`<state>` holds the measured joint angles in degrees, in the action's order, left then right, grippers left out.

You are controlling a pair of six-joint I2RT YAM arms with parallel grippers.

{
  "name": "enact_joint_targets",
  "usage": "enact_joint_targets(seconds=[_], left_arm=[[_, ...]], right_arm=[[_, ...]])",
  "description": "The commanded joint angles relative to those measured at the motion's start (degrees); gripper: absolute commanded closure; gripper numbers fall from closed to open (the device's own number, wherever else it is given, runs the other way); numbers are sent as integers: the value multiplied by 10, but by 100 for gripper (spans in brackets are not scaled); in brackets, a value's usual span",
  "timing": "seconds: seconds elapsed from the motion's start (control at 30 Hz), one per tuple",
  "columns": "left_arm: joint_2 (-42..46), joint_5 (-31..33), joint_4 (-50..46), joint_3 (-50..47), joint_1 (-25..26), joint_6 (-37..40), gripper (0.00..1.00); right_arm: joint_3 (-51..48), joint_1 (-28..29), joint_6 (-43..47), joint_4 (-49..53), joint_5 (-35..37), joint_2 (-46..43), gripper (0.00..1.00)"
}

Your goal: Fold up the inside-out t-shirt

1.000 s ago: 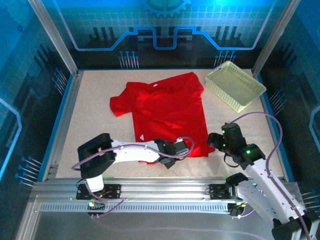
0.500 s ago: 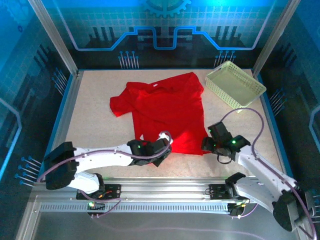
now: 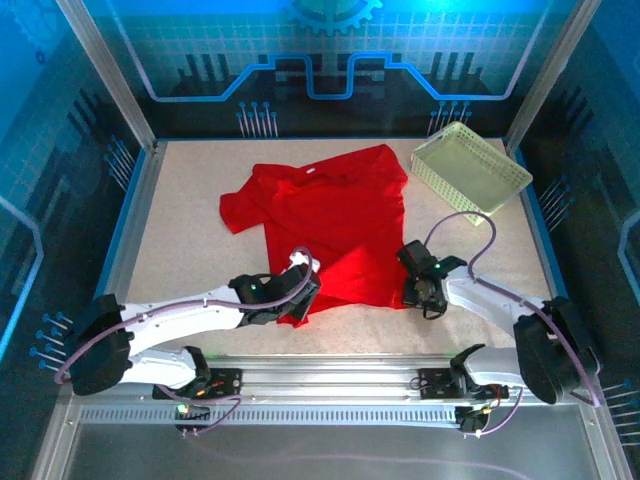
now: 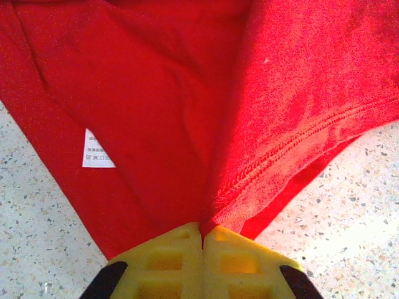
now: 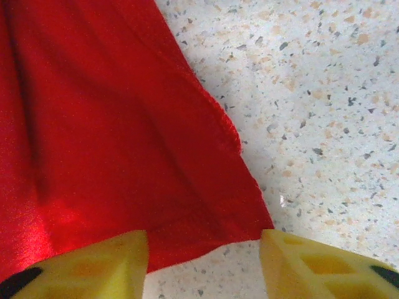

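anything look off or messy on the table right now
The t-shirt lies askew and rumpled, with its care tag and hem stitching exposed, so it is inside out. The left end effector pinches its near hem corner into a bunch.

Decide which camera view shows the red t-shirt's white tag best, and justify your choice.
The left wrist view: the white tag lies close and sharp on the t-shirt, its printed symbols visible. In the top external view any tag is too small to tell; the right wrist view offers a hem corner.

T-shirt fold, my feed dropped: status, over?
Left end effector shut on t-shirt hem. Right end effector open, straddling its near corner. Basket far right, not obstructing.
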<state>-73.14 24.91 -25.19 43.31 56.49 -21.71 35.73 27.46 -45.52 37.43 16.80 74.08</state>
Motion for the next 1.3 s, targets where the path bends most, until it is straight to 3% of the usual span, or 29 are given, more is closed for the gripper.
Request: enact_joint_targets(seconds=[0.0,0.2,0.33,0.4,0.53,0.6,0.77,0.97,1.13,1.27], left_arm=[[30,24,1,-11,-11,-20,100],[49,18,8,-17,-28,-16,100],[48,9,10,-5,-30,-12,100],[43,-10,9,18,-30,-4,100],[17,-32,-1,95,-29,8,100],[-3,-40,-7,138,-30,15,100],[-61,-63,-32,245,-30,31,100],[-77,-69,-49,310,-30,53,100],[-72,-66,-62,325,-30,64,100],[-63,-64,-65,326,-30,66,100]], right_arm=[[8,-16,-5,-14,14,10,58],[-3,-37,-10,-16,11,-10,92],[-8,-51,-14,-6,15,-39,100],[-5,-42,-3,-1,23,-69,97],[-11,9,23,-6,26,-183,74],[-13,40,46,-25,2,-233,69],[-39,175,67,-122,-22,-295,61],[-66,325,108,-332,-15,-199,56],[-45,349,94,-402,13,-67,54],[-55,345,120,-464,40,-10,52]])
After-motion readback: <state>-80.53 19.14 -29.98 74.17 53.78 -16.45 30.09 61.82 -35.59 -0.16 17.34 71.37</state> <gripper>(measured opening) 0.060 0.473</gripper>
